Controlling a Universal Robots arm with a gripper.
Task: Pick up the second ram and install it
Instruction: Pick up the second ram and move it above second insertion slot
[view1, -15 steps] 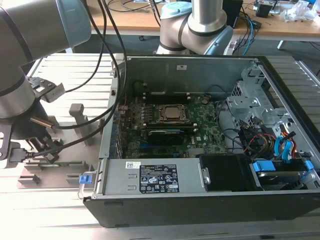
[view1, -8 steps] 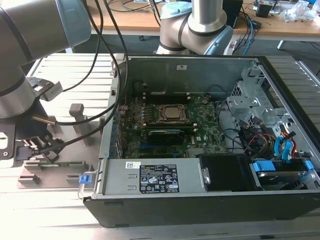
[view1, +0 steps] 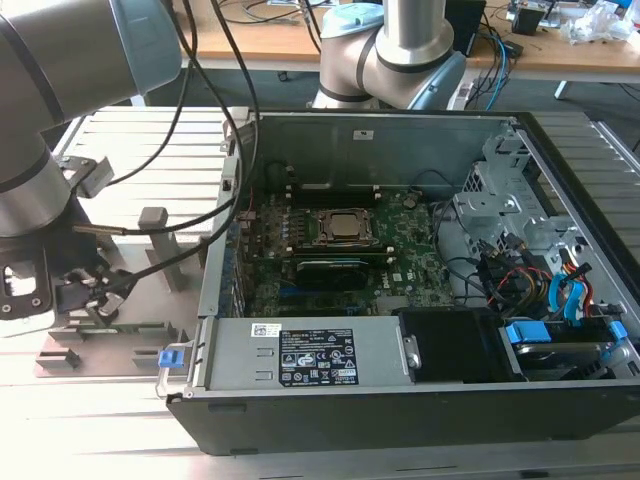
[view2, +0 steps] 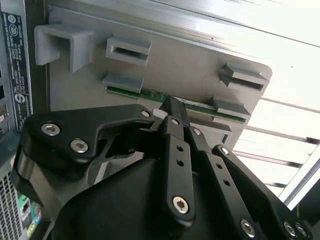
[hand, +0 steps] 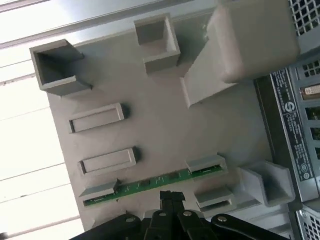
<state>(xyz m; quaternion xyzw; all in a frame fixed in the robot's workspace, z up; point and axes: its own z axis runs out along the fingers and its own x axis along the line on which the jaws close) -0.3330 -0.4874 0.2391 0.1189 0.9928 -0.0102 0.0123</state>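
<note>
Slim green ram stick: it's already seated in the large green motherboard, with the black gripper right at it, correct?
Not seated in the large green motherboard. The first wrist view shows the slim green ram stick standing on edge in the grey plastic slotted holder tray, with the black gripper right at it.

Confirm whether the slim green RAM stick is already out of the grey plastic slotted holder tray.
No: in the first wrist view the slim green RAM stick sits slotted in the grey plastic holder tray.

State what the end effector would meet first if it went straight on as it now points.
Probably the green memory stick, standing in the grey holder right ahead of the end effector; the gap is unclear.
</note>
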